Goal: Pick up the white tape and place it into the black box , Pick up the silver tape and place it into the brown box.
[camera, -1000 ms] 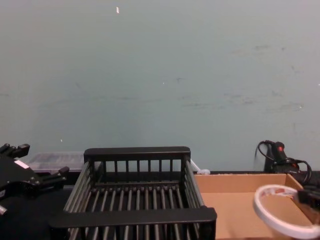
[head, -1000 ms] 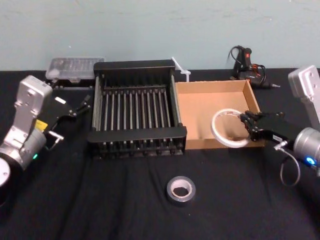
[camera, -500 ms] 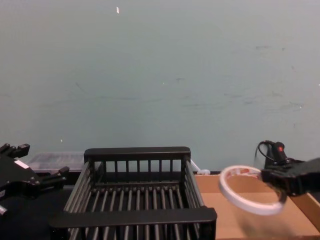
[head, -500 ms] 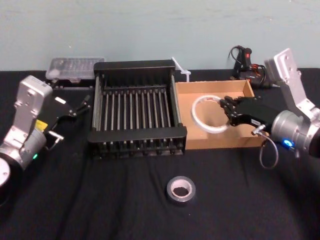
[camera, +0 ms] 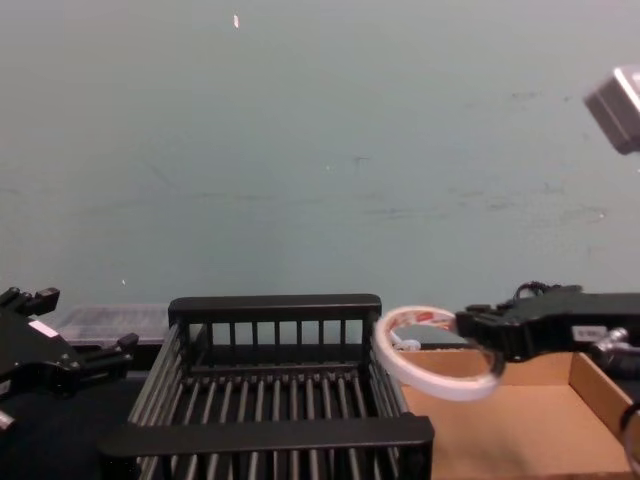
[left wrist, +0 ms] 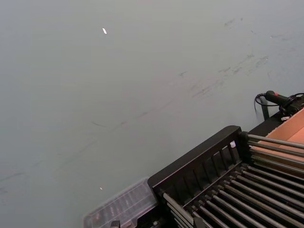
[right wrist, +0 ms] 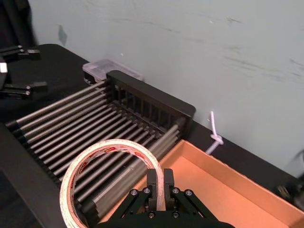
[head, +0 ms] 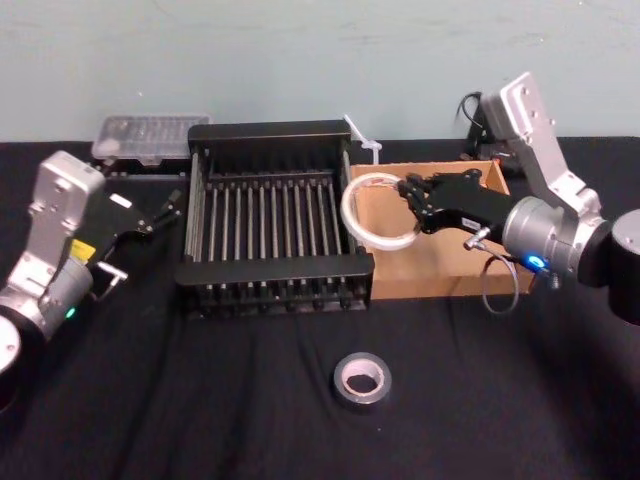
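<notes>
While pinching the white tape [head: 381, 210] at centre-right in the right gripper [head: 412, 197], carrying leftward past the black box [head: 270, 282] rim, levelling before releasing.

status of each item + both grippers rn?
white tape: held in the air, over the seam between the two boxes
right gripper: shut on the white tape
left gripper: open, parked left of the black box
black box: empty
brown box: empty
silver tape: lying flat on the table, untouched
</notes>
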You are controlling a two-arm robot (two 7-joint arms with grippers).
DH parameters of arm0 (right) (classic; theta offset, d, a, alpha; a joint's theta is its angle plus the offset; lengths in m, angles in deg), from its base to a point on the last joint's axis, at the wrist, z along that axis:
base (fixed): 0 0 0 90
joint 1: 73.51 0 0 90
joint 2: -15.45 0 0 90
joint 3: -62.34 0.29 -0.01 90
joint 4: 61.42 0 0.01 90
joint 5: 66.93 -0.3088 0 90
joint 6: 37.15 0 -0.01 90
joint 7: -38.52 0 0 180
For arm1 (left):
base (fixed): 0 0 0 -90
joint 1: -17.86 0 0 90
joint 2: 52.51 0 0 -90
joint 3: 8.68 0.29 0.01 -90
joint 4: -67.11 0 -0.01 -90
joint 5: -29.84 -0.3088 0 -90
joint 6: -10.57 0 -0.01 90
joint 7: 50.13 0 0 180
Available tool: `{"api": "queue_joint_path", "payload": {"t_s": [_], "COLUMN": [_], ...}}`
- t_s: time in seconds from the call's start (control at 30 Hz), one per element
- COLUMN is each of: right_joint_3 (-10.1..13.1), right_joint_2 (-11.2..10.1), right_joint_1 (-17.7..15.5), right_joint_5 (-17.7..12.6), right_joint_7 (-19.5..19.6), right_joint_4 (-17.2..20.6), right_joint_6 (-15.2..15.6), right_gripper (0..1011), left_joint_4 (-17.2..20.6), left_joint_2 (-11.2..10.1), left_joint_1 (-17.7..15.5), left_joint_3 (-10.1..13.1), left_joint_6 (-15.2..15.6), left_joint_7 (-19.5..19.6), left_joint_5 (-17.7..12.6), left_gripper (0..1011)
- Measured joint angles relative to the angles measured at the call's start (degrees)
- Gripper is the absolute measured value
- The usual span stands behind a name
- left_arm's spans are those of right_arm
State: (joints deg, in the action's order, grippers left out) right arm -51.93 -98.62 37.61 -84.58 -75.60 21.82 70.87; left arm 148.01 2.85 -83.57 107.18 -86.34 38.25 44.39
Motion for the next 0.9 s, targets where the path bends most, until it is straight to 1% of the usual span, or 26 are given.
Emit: {"api": "queue_joint_path", "payload": {"t_s": [0.4,0.53,0.9], "right_joint_3": [-3.1,-4.2,-6.0], "right_joint_2": [2.3,3.4,6.0], "right_joint_1": [4.2,5.9,9.0], "right_joint_5": [0.9,1.3,2.2], "right_joint_7": [-2.1,-2.7,-3.4], "right_joint_4": [-3.7,-5.7,-10.0], "right_joint_6": [-1.1,-1.6,-2.7], "right_gripper": [92,92,92], "left_joint_4": [0.0,0.0,0.0], "left_joint_2": [0.0,0.0,0.0], "left_joint_1": [0.0,0.0,0.0], "left_joint_3": [0.0,0.0,0.0], "left_joint_6": [0.0,0.0,0.0], "left_joint_7": [0.0,0.0,0.0], "left_joint_5": [0.0,0.0,0.0], "left_gripper": [1001,1001,1001]}}
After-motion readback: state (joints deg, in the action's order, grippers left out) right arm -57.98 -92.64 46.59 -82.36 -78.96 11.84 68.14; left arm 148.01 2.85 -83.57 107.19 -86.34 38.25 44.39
